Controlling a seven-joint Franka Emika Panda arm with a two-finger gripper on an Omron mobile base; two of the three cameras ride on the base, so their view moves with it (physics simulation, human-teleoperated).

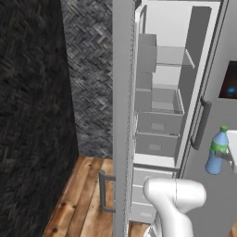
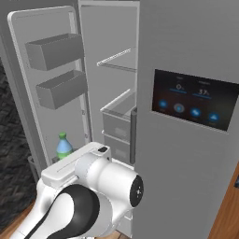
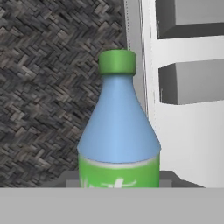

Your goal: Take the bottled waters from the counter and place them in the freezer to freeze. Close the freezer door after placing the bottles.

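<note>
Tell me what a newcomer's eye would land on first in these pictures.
First, the blue bottle with a green cap and green label, held upright in the shut gripper, close up in the hand view. Next, the freezer standing wide open, its door swung left with two grey bins. Then the glowing touchscreen on the neighbouring door.

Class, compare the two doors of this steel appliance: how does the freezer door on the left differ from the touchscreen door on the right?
The freezer door stands swung open; the touchscreen door is shut. The freezer door shows its white inner face with two grey bins; the touchscreen door shows flat outer steel with a dark touchscreen. Both are tall grey steel panels.
</note>
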